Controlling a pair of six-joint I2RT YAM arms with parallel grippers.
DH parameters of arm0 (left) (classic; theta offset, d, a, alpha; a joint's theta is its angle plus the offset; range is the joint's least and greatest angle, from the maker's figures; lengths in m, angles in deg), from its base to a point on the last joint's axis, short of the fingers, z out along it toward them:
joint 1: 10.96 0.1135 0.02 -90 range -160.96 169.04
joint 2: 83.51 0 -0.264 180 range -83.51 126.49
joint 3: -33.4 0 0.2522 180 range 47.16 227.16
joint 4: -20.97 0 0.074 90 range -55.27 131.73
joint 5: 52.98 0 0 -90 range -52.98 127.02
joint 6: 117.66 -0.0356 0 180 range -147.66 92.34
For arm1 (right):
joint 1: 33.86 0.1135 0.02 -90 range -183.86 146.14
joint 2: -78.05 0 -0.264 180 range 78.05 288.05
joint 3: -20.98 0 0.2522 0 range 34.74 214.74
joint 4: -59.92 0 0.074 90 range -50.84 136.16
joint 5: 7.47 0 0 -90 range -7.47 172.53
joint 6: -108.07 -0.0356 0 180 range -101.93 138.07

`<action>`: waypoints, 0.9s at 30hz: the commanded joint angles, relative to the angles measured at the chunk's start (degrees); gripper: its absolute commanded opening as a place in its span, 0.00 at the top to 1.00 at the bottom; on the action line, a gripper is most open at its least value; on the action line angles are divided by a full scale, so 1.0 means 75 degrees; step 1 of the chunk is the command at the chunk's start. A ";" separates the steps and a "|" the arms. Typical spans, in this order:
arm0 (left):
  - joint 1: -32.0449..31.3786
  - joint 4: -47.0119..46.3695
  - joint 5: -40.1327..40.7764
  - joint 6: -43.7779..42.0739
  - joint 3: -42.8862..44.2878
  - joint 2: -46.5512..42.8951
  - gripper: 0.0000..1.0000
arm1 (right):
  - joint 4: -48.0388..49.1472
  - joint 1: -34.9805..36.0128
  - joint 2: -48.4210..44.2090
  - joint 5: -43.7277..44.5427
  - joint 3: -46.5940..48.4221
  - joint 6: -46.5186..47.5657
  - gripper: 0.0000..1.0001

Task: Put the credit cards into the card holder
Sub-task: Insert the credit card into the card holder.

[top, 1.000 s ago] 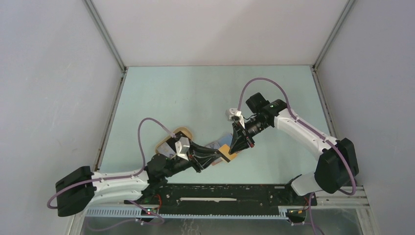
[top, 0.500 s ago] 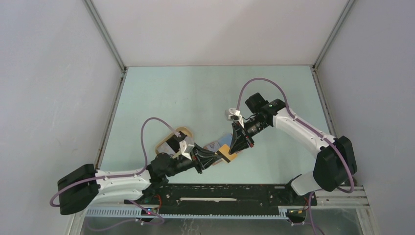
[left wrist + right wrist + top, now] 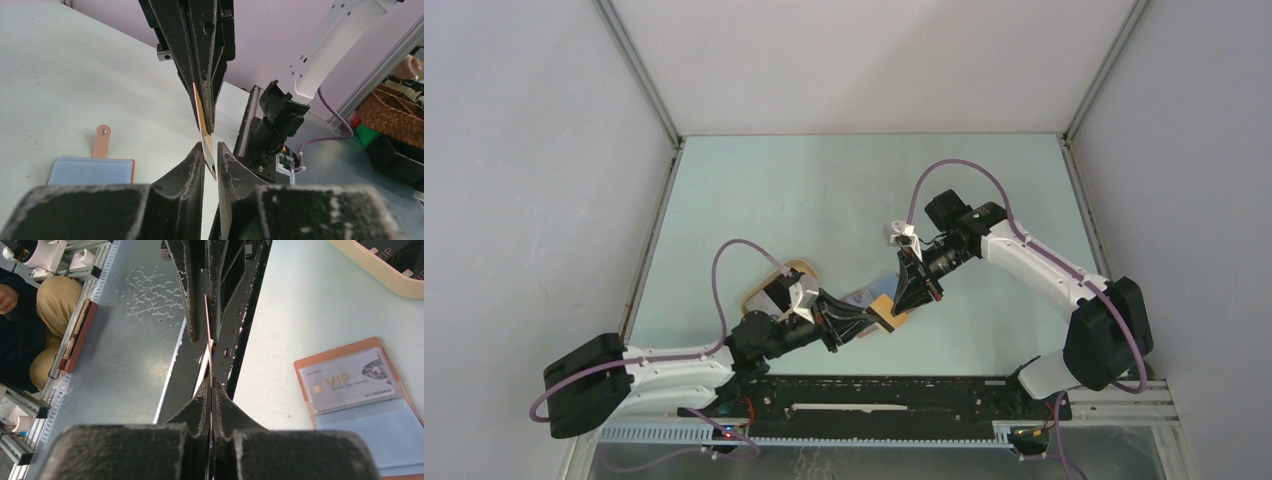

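Observation:
An orange-yellow credit card [image 3: 887, 312] hangs tilted in the air between both grippers. My right gripper [image 3: 911, 300] is shut on its far end; the right wrist view shows the card [image 3: 207, 325] edge-on between the pressed pads. My left gripper [image 3: 211, 147] straddles the near end of the card [image 3: 202, 120] with a narrow gap beside it, so it is slightly open. The card holder [image 3: 871, 293] lies open on the table beside them, with a reddish-brown rim and snap strap [image 3: 102, 140]. A white VIP card [image 3: 350, 380] sits in one of its grey-blue slots.
A pale tan oval tray [image 3: 799, 268] lies left of the holder, partly under my left wrist; its rim [image 3: 380, 275] and dark cards inside show in the right wrist view. The black rail and the arm bases [image 3: 874, 395] run along the near edge.
My left arm has shifted slightly. Both grippers stay at the orange-yellow card, in the same place above the table.

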 commanded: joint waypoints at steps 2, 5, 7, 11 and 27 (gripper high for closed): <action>0.0171 -0.0723 -0.0162 0.0412 0.0364 0.0115 0.85 | -0.0051 0.0041 0.0074 0.0092 0.0296 0.0015 1.00; 0.0293 -0.0744 -0.0221 0.0635 0.0367 0.0193 0.99 | -0.0046 0.0061 0.0104 0.0147 0.0294 0.0025 1.00; 0.0416 -0.0828 -0.0235 0.0915 0.0315 0.0272 1.00 | -0.0049 0.0055 0.0103 0.0190 0.0312 -0.0002 0.82; 0.0739 -0.0864 -0.0254 0.1679 0.0052 0.0399 1.00 | -0.0210 -0.0163 -0.0054 0.0302 0.0456 -0.0016 0.43; 0.2538 -0.1260 -0.1160 0.4019 -0.0206 0.2639 1.00 | 0.2503 -0.1239 0.0178 0.2365 -0.0150 -0.3334 0.64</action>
